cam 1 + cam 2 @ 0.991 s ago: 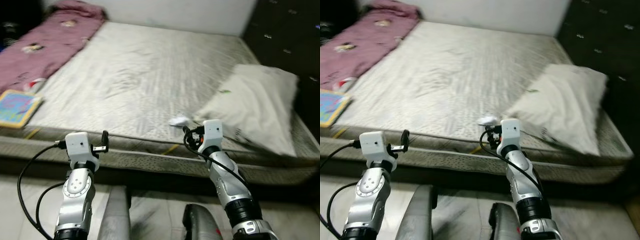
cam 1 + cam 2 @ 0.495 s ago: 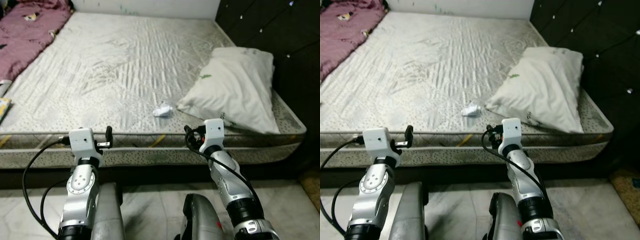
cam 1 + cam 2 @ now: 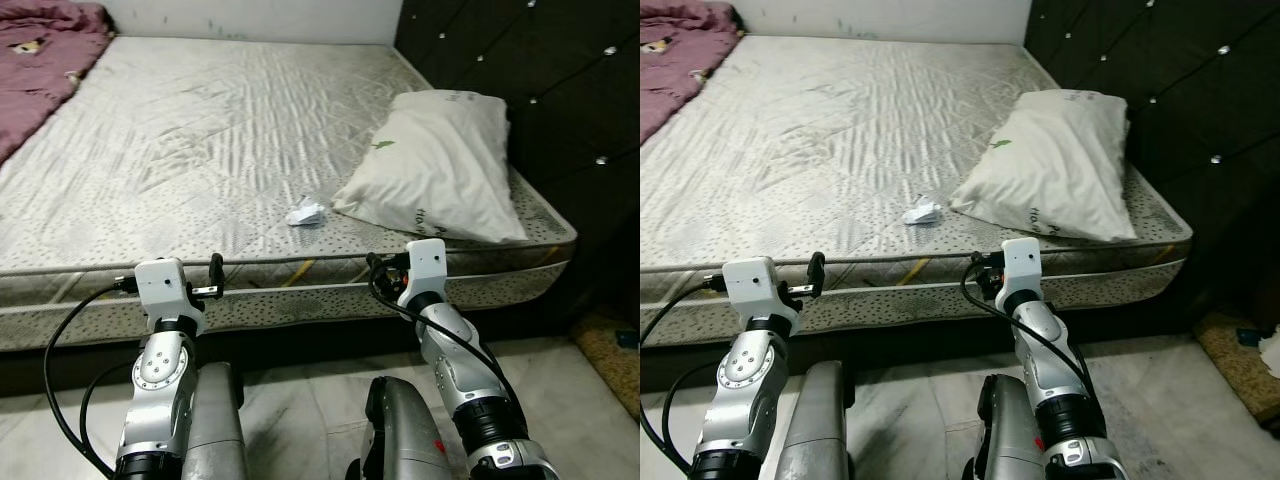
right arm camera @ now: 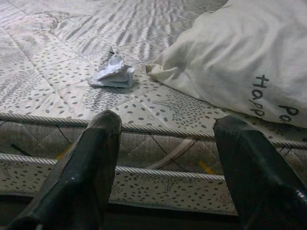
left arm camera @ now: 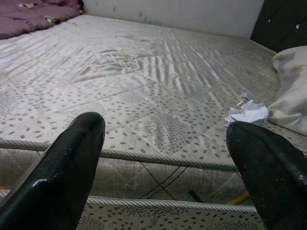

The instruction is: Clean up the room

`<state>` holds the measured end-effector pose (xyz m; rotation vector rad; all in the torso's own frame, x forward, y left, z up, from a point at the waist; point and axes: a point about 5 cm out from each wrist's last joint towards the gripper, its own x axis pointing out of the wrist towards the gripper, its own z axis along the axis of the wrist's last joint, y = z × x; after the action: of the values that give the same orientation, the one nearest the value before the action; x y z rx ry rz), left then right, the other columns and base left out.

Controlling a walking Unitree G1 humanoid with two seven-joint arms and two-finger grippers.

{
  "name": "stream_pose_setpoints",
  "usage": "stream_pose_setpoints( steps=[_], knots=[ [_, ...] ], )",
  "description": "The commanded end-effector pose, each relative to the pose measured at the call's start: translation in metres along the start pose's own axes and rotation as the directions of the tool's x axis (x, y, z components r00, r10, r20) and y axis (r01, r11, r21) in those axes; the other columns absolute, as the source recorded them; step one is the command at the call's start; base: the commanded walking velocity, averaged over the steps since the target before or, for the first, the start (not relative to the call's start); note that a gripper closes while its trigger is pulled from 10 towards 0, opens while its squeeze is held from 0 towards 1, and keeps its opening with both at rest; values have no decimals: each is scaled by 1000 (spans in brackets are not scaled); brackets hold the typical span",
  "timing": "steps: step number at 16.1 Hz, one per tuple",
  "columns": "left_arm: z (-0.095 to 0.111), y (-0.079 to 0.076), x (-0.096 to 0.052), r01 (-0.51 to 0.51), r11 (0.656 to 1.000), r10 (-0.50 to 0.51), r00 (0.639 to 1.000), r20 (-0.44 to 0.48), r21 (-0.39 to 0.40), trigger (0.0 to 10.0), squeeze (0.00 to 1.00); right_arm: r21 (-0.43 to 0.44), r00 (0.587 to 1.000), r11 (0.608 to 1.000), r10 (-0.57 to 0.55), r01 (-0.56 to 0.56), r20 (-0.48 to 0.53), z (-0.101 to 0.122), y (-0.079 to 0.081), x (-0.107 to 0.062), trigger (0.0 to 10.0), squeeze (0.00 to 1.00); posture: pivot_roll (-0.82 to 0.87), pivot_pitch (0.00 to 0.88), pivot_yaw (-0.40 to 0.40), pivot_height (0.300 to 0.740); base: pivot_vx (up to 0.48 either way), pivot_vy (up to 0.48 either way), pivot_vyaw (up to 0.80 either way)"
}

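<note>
Writing shows on the one white pillow [image 3: 440, 165]: dark letters along its near edge that look like "Happ" in the right wrist view, with more letters beside them that are too cut off to read. A small green leaf mark sits on the pillow's top. The pillow lies at the right of the picture, on the right side of the mattress [image 3: 190, 130], next to the dark padded headboard [image 3: 530, 80] with shiny studs.

One crumpled white paper ball [image 3: 306, 213] lies on the mattress, near the middle of the picture, just beside the pillow's lower left corner but not touching it. It sits close to the front edge of the bed.

One purple blanket [image 3: 40, 45] is bunched in the upper left corner of the picture. It has small printed pictures on it, too small to make out.

Two grippers hang in the lower part of the picture, in front of the bed's side and above the pale tiled floor [image 3: 300, 385]. The left gripper [image 5: 165, 153] has its two black fingers spread wide apart with nothing between them. It points at the mattress edge. The right gripper [image 4: 165, 143] also has its fingers spread wide and holds nothing. It faces the paper ball and the pillow from below the mattress edge, well short of both.

A small brown mat [image 3: 610, 350] lies on the floor at the far right edge.
</note>
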<state>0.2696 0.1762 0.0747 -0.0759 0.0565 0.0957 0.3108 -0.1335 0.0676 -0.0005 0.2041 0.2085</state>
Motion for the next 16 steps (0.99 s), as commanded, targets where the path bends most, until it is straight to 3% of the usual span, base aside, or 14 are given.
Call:
stream_pose_setpoints(
  steps=[1, 9, 14, 16],
  knots=[
    [3, -3, 3, 17, 1000, -17, 1000, 11, -7, 10000, 0, -19, 1000, 1000, 1, -1, 15, 6, -1, 3, 10000, 0, 89, 0, -73, 537, 281, 0, 0],
    [2, -3, 4, 20, 1000, -20, 1000, 5, -3, 10000, 0, -19, 1000, 1000, 8, -8, 15, 6, 0, 3, 10000, 0, 87, 0, -72, 537, 280, 0, 357],
    [1, -3, 4, 21, 1000, -21, 1000, -1, -2, 10000, 0, -20, 1000, 1000, 11, -11, 8, 5, 0, 3, 10000, 0, 87, 0, -72, 537, 280, 0, 659],
    [1, -4, 4, 21, 1000, -21, 1000, -3, -3, 10000, 0, -21, 1000, 1000, 11, -11, 4, 5, 0, 3, 10000, 0, 87, 0, -72, 537, 257, 0, 0]
  ],
)
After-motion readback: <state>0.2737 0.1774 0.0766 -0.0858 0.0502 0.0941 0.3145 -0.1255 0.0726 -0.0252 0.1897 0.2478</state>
